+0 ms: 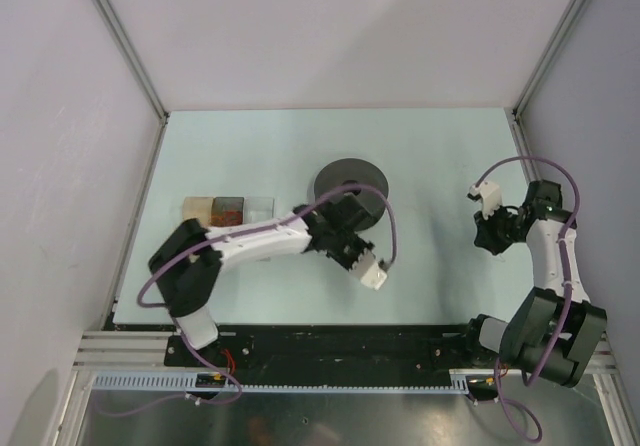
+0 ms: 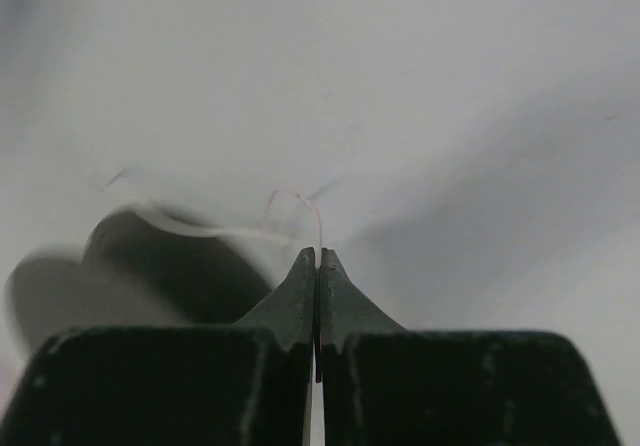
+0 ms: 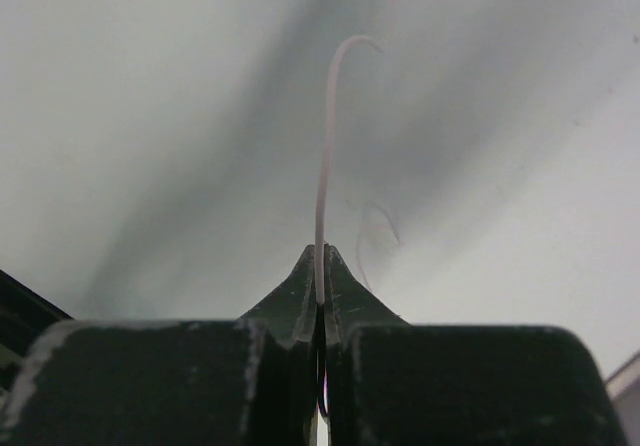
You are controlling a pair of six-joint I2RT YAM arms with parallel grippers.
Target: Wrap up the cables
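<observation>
right now the left gripper (image 2: 318, 256) is pinched fully together on a thin white cable (image 2: 318, 228), which rises from the tips, loops over and trails off to the left. the right gripper (image 3: 321, 254) is clamped just as tight on a like white strand (image 3: 323, 166), which stands straight up from between its tips and hooks right at the top. whether both are one length i cannot tell. from above, the left arm (image 1: 250, 241) reaches just in front of a black spool (image 1: 350, 178) at mid bench (image 1: 250, 146). the right arm (image 1: 550, 256) is well apart. a small tray with three compartments lies left of the spool.
</observation>
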